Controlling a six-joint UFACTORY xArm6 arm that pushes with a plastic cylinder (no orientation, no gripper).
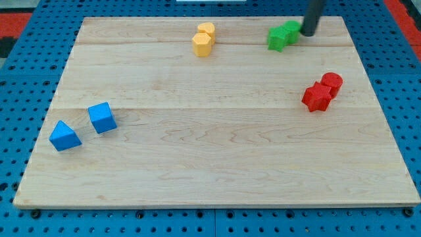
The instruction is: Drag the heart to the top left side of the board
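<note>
Two yellow blocks sit together near the board's top edge, a little left of centre. The upper one (206, 29) looks like the heart, and the lower one (202, 45) is a hexagon touching it. My tip (307, 33) is at the view's top right, touching the right side of a green round block (291, 29). A green star (279, 39) sits against that block's left. The tip is well to the right of the yellow pair.
A red star (317, 97) and a red cylinder (332, 83) touch each other at the right. A blue cube (102, 117) and a blue triangle (64, 135) sit at the lower left. The wooden board (210, 164) lies on a blue pegboard surface.
</note>
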